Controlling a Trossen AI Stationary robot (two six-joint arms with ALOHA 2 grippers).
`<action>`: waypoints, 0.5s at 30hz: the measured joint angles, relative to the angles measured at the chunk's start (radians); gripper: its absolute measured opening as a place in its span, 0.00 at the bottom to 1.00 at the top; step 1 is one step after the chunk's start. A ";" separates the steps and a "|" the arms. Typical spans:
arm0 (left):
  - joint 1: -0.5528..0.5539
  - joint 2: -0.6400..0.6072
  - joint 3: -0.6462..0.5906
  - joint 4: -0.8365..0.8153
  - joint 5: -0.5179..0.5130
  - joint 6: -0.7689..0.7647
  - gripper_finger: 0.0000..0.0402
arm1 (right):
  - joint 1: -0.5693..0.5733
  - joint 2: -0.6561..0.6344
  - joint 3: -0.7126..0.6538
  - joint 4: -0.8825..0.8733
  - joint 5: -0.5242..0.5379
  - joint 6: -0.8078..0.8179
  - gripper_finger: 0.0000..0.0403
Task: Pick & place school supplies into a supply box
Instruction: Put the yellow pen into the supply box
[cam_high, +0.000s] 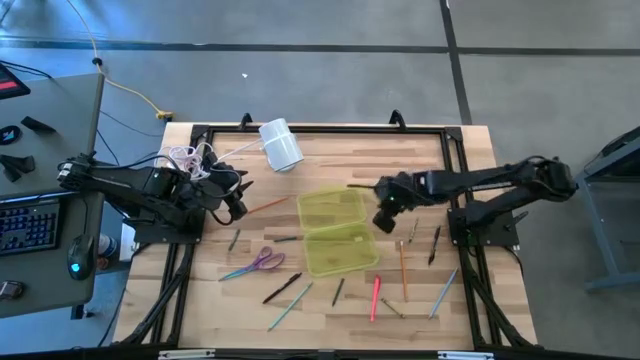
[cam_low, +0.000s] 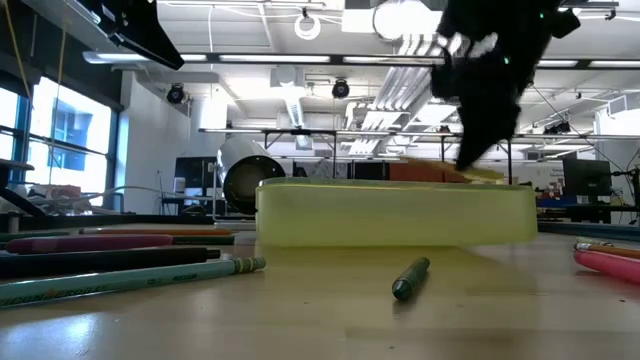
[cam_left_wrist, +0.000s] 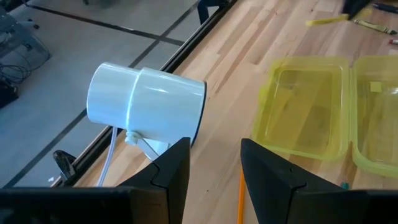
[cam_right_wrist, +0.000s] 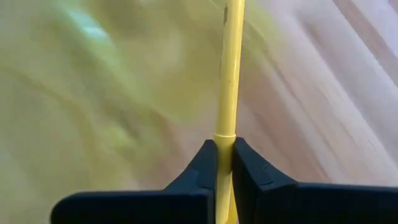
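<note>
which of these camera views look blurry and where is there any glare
Right wrist view: the yellow pencil in the right pincer is sharp, the supply box behind is smeared. Low view: that arm is a blurred silhouette against bright ceiling lights. High and left wrist views: clear.

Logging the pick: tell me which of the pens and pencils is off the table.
The yellow pencil, clamped in the right pincer beside the supply box. The others lie flat on the wood.
</note>
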 joint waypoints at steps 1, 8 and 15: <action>0.000 0.000 0.000 0.000 0.000 0.000 0.44 | 0.025 0.002 0.000 0.067 -0.010 -0.028 0.02; 0.000 0.000 0.000 0.002 0.000 0.000 0.44 | 0.193 0.169 0.002 0.371 -0.071 -0.154 0.05; 0.000 0.000 0.000 0.002 0.000 0.000 0.44 | 0.253 0.299 0.002 0.392 -0.131 -0.231 0.06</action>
